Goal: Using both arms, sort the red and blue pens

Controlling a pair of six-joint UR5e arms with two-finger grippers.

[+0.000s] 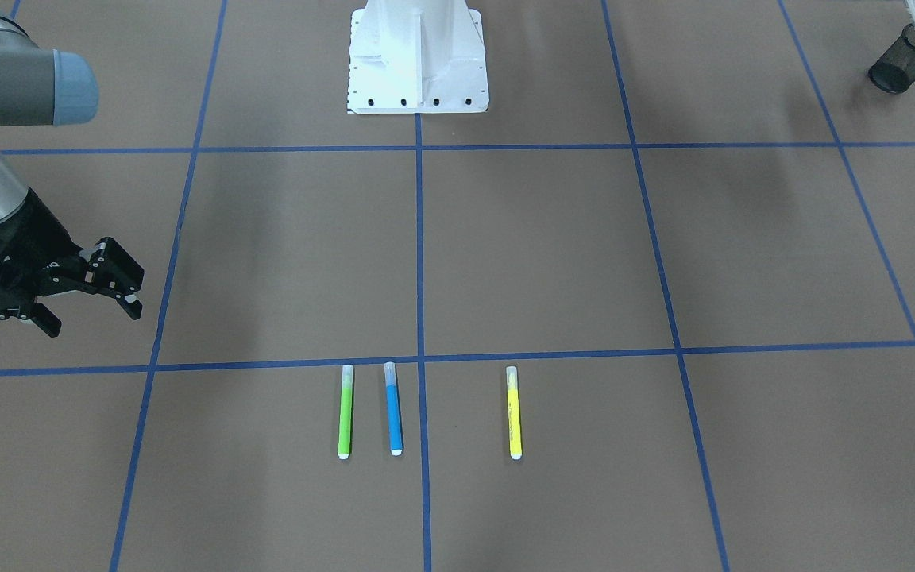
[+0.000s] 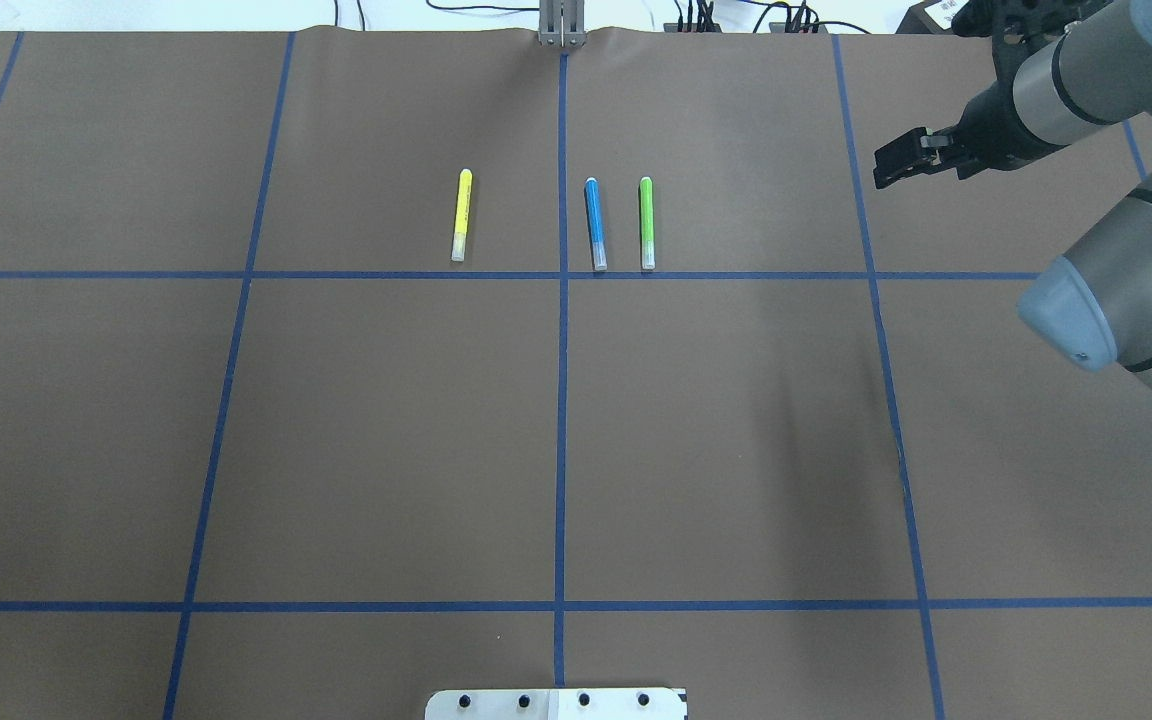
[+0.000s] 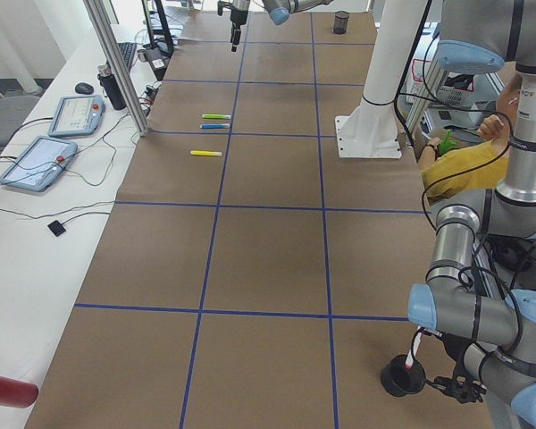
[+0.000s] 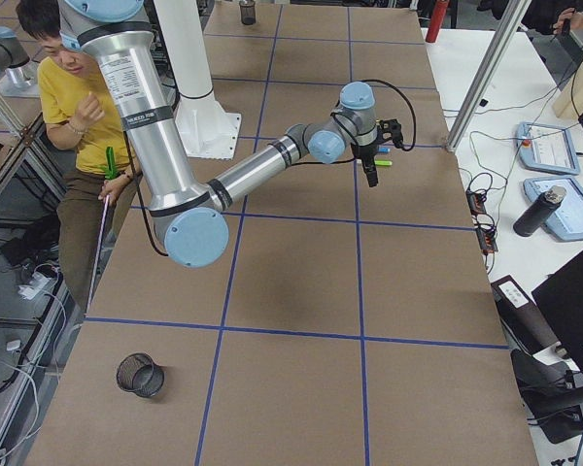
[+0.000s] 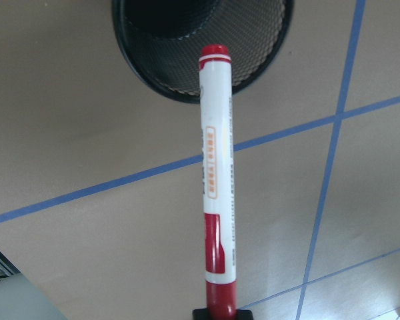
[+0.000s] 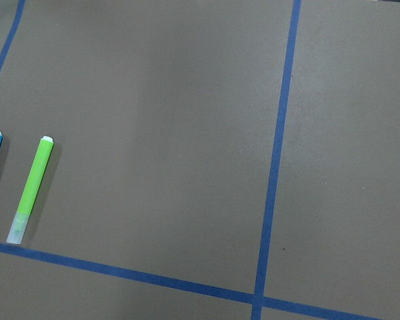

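Red pen (image 5: 217, 180) in pinch of left pincer (image 5: 220, 313), over mesh cup (image 5: 261, 59); right pincer (image 1: 94, 312) spread.

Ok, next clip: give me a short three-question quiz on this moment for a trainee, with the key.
1. Which pen does the left gripper hold? A green, B red, C blue.
2. True or false: on the table, the blue pen lies between the yellow pen and the green pen.
3. Fill in: the held pen's tip points toward the black mesh ___.
Key: 1 B, the red pen. 2 True. 3 cup.
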